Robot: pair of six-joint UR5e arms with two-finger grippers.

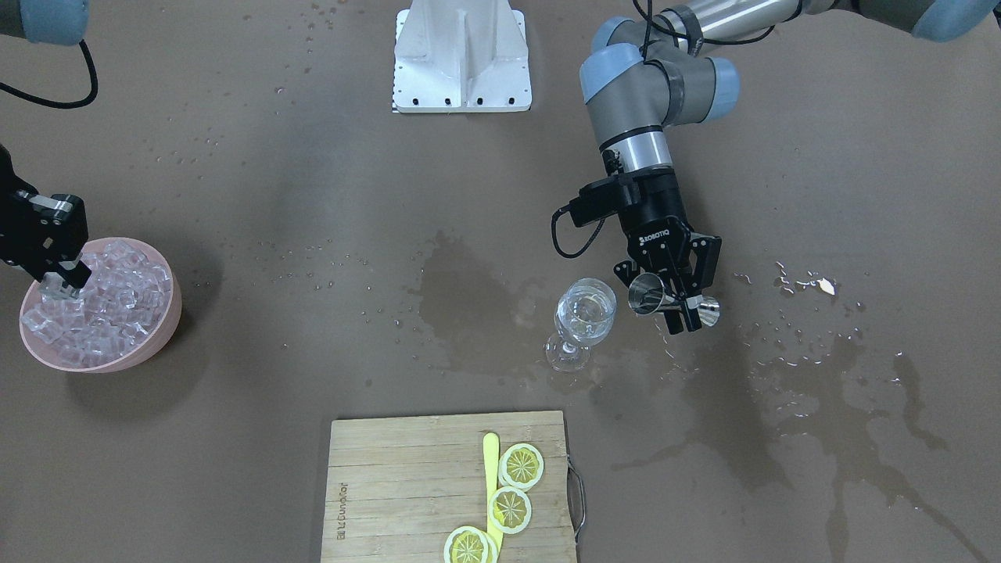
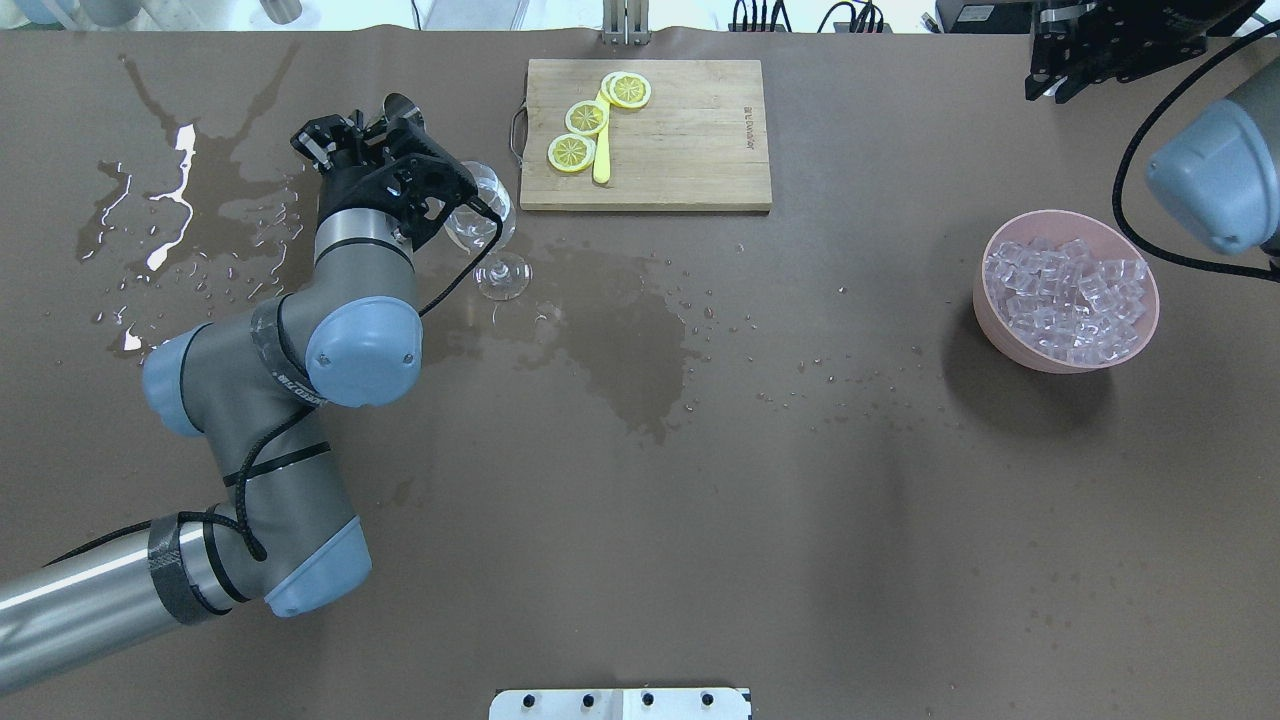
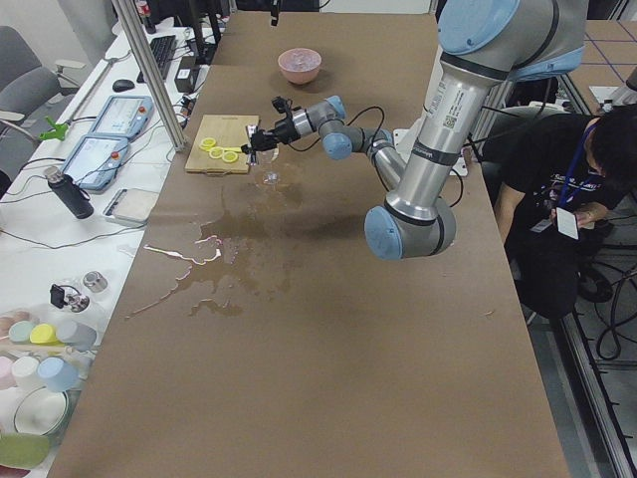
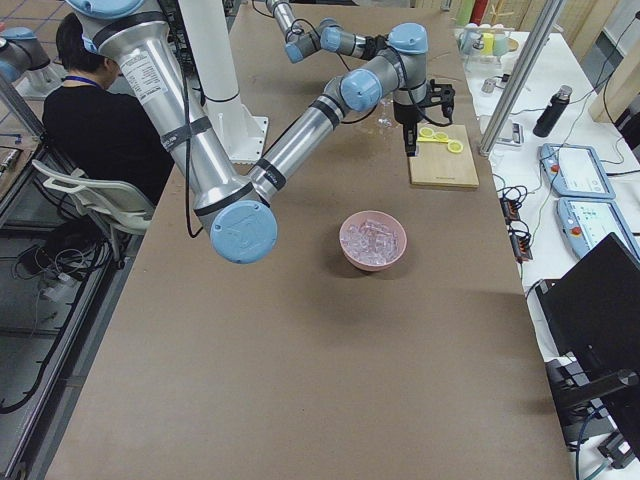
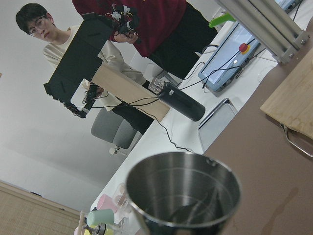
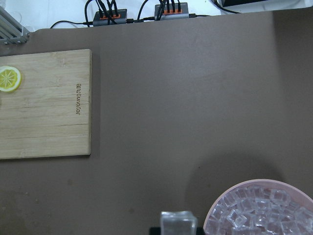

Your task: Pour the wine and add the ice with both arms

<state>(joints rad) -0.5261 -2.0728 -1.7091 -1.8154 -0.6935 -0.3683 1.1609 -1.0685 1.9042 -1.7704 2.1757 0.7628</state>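
1. Fingers of the left gripper (image 1: 677,306) are clamped on the waist of a steel jigger (image 1: 647,295). The jigger is held on its side in the air, wide mouth turned toward the wine glass (image 1: 580,328), just beside its rim; contact cannot be told.
2. Left wrist view looks straight into the jigger cup: bare metal with glints at the bottom. Cannot tell if any liquid is left.
3. Wine (image 1: 588,306), water-clear, sits in the bowl of the glass. The glass stands upright on the tabletop (image 1: 313,352), foot at the edge of a dark wet patch (image 1: 469,305).
4. Fingers of the right gripper (image 1: 66,281) pinch one ice cube (image 6: 178,222), held high beside the pink bowl (image 1: 174,309).
5. Ice (image 1: 102,305) is heaped to the bowl's rim. The bowl stands well apart from the glass, on the robot's right.
6. Left arm (image 1: 649,86) reaches out over the tabletop, wrist angled down beside the glass. Right arm (image 2: 1215,190) is mostly out of frame.
7. Cutting board (image 1: 407,485) lies on the tabletop's far side from the robot, with lemon slices (image 1: 510,508) and a yellow utensil (image 1: 490,461) on it.
8. Spilled liquid (image 1: 821,391) spreads on the robot's left of the glass.
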